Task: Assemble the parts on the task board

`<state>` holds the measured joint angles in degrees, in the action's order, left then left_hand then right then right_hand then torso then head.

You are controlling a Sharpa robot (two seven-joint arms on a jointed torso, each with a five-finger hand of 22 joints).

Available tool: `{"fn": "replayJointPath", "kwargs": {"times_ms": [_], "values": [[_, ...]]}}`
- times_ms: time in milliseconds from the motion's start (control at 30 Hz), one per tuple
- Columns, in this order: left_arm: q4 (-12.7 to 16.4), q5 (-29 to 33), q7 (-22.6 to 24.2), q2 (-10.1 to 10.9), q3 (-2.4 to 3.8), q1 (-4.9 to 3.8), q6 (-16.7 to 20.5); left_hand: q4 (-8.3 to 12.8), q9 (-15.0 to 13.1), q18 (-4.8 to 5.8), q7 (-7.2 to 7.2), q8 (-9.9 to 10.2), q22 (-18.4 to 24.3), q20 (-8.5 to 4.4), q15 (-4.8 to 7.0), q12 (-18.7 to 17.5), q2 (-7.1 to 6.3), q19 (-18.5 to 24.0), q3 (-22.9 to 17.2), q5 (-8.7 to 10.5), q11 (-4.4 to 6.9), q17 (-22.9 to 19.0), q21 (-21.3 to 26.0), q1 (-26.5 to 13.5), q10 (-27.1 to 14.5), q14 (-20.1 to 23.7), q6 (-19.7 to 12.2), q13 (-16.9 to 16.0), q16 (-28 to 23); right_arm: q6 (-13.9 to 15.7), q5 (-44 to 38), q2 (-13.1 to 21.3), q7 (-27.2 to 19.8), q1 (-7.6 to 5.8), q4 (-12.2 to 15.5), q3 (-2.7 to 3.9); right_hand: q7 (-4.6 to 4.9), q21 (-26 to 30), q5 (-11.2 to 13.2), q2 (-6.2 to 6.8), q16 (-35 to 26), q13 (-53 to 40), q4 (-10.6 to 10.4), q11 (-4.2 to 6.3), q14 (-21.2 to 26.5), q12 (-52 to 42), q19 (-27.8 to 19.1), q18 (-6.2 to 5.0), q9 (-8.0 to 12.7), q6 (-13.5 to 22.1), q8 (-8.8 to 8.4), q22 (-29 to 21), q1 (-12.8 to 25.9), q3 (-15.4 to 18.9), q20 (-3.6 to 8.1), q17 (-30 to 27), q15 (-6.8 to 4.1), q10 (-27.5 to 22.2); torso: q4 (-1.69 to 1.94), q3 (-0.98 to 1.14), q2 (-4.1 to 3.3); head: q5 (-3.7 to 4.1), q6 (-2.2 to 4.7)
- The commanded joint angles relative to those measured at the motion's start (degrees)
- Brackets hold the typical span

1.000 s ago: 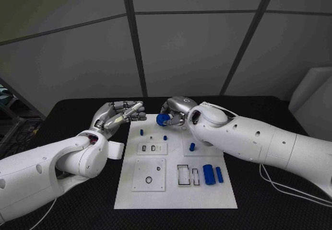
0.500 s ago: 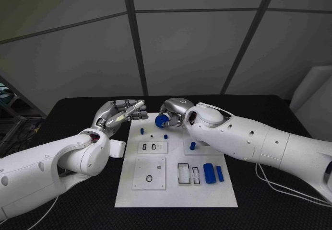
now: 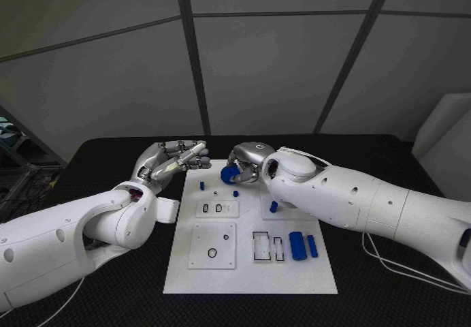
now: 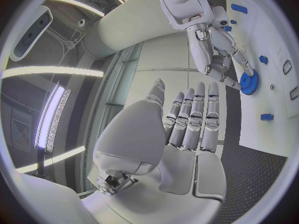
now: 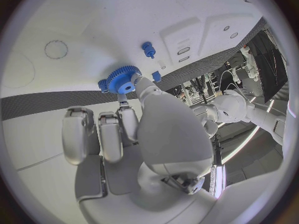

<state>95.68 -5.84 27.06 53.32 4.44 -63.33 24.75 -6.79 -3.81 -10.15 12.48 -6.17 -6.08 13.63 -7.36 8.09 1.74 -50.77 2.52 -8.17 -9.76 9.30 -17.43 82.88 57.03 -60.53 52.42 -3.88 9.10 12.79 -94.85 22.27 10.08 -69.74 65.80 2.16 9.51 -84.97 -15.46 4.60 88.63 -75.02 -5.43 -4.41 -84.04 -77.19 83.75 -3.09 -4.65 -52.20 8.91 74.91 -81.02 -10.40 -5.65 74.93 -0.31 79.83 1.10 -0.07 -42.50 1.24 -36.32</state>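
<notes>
The left robot hand (image 3: 175, 160) is hovering over the worktop (image 3: 118, 153) just past the board's (image 3: 250, 272) far left corner, fingers stretched out side by side and grasping nothing; the left wrist view (image 4: 190, 122) is showing them straight and close together. The board, a long white plate, is lying with its long axis running away from the robot. On its left half a short blue peg (image 3: 202, 185) is standing upright near the far edge, with a second peg (image 3: 235, 193) just to its right. The right robot hand (image 3: 246, 163) is hanging over the board's far end, pinching a blue gear (image 3: 230, 174) between thumb and fingertips. The gear is a toothed disc with a round centre hole; in the right wrist view (image 5: 123, 79) its flat face is turning toward the camera, and whether it is touching the board is hard to tell. The right forearm is covering part of the board's right side, where another peg (image 3: 273, 206) is standing. Nearer the robot, a thick blue cylinder (image 3: 297, 246) and a thinner one (image 3: 311, 246) are lying side by side, long axes along the board's length
</notes>
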Motion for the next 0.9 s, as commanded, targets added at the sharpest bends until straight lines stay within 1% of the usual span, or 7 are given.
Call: {"fn": "replayJointPath", "kwargs": {"times_ms": [33, 233, 533, 633, 767, 833, 900], "values": [[0.1, -0.4, 0.2, -0.1, 0.06, -0.10, -0.6, 0.4, 0.1, -0.38, 0.04, 0.3, 0.1, 0.13, -0.03, -0.3, 0.19, -0.4, 0.1, 0.28, -0.07, 0.1, 0.4, 0.5, 0.2, -0.1, 0.1, 0.1, -0.3, -1.5, -0.4, -0.1, -0.1, -0.05, -0.2, -0.15, 0.13, -0.1, 0.4, 0.72, 0.1, -0.6, 0.3, -0.10, -5.3, 0.5, -0.1, 0.71, 0.3, 1.0, -0.74, 4.1, 0.1, 0.0, -0.63, 11.9, 0.52, -0.6, 0.04, 0.02, 0.01, 0.05, 0.00], [0.1, -0.4, 0.2, 0.0, 0.06, -0.10, -0.6, 0.4, 0.1, -0.38, 0.05, 0.4, 0.1, 0.13, -0.04, -0.3, 0.21, -0.4, 0.1, 0.29, -0.08, 0.1, 0.4, 0.4, 0.2, 0.0, 0.2, 0.1, -0.4, -1.9, -0.4, -0.1, 0.0, -0.04, -0.3, -0.25, 0.24, 0.0, 2.5, 1.22, 0.2, 0.1, 0.1, -0.30, -5.3, 1.1, -0.2, 0.68, 0.8, 4.5, -3.02, 4.0, 0.9, 0.3, -0.90, 12.0, 0.74, -1.2, -0.01, 0.05, -0.05, -0.03, 0.01], [0.0, -0.4, 0.1, 0.0, 0.06, -0.10, -0.5, 0.4, 0.1, -0.37, 0.08, 0.4, 0.1, 0.14, -0.07, -0.4, 0.25, -0.4, 0.0, 0.30, -0.10, 0.1, 0.4, 0.3, 0.2, 0.0, 0.2, 0.1, -0.5, -2.5, 0.5, 0.2, 0.1, -0.05, -0.3, -0.28, 0.38, 0.0, 2.8, 1.26, 0.2, 0.1, -1.2, -0.46, -5.3, 1.1, -0.2, 0.66, 0.5, 4.4, -3.31, 3.9, 2.8, 1.0, -1.07, 12.1, 0.89, -1.2, 0.02, 0.03, 0.01, 0.02, -0.06], [0.0, -0.4, 0.1, 0.0, 0.06, -0.11, -0.5, 0.4, 0.1, -0.37, 0.12, 0.5, 0.1, 0.15, -0.08, -0.5, 0.27, -0.4, 0.0, 0.30, -0.12, 0.1, 0.4, 0.3, 0.2, 0.0, 0.1, 0.1, -0.5, -3.0, 1.4, 0.3, 0.2, -0.05, -0.3, -0.28, 0.50, 0.0, -0.4, 0.29, 0.3, 0.0, -3.8, -0.59, -5.3, 1.0, -0.2, 0.68, 0.4, 4.0, -3.28, 4.0, 6.3, 1.7, -1.17, 12.3, 1.01, -1.1, 0.00, 0.04, 0.02, 0.04, -0.04], [0.0, -0.4, 0.1, 0.0, 0.06, -0.11, -0.5, 0.4, 0.1, -0.36, 0.18, 0.5, 0.2, 0.15, -0.09, -0.6, 0.27, -0.4, 0.0, 0.30, -0.16, 0.1, 0.5, 0.3, 0.2, 0.0, 0.1, 0.1, -0.6, -3.4, 2.3, 0.4, 0.4, -0.05, -0.4, -0.28, 0.59, 0.0, -3.4, -0.94, 0.4, -0.2, -6.9, -0.72, -5.4, 0.7, -0.1, 0.70, 0.3, 3.6, -3.39, 4.1, 10.1, 2.2, -1.29, 12.5, 1.13, -1.1, 0.01, 0.02, 0.01, 0.01, 0.00], [0.0, -0.4, 0.0, 0.0, 0.06, -0.11, -0.5, 0.4, 0.1, -0.36, 0.18, 0.5, 0.2, 0.15, -0.09, -0.6, 0.27, -0.4, 0.0, 0.30, -0.16, 0.1, 0.5, 0.3, 0.2, 0.0, 0.1, 0.1, -0.6, -3.0, 2.6, 0.5, 0.6, -0.05, -0.4, -0.28, 0.61, -0.1, -5.2, -1.47, 0.4, -0.3, -7.9, -0.74, -5.4, 0.6, -0.1, 0.70, 0.2, 3.5, -3.44, 4.2, 11.2, 2.1, -1.33, 12.6, 1.16, -1.0, 0.04, 0.03, 0.02, 0.03, 0.04], [0.0, -0.4, 0.0, 0.0, 0.06, -0.11, -0.5, 0.4, 0.1, -0.36, 0.18, 0.5, 0.2, 0.15, -0.09, -0.6, 0.27, -0.4, 0.0, 0.30, -0.16, 0.1, 0.5, 0.3, 0.2, 0.0, 0.1, 0.1, -0.6, -2.3, 2.8, 0.7, 0.8, -0.05, -0.3, -0.28, 0.64, -0.1, -6.0, -1.75, 0.4, -0.4, -8.3, -0.77, -5.4, 0.5, 0.0, 0.72, 0.2, 3.4, -3.46, 4.3, 11.5, 2.0, -1.35, 12.6, 1.17, -1.0, 0.03, 0.05, 0.04, 0.02, 0.07]]}}
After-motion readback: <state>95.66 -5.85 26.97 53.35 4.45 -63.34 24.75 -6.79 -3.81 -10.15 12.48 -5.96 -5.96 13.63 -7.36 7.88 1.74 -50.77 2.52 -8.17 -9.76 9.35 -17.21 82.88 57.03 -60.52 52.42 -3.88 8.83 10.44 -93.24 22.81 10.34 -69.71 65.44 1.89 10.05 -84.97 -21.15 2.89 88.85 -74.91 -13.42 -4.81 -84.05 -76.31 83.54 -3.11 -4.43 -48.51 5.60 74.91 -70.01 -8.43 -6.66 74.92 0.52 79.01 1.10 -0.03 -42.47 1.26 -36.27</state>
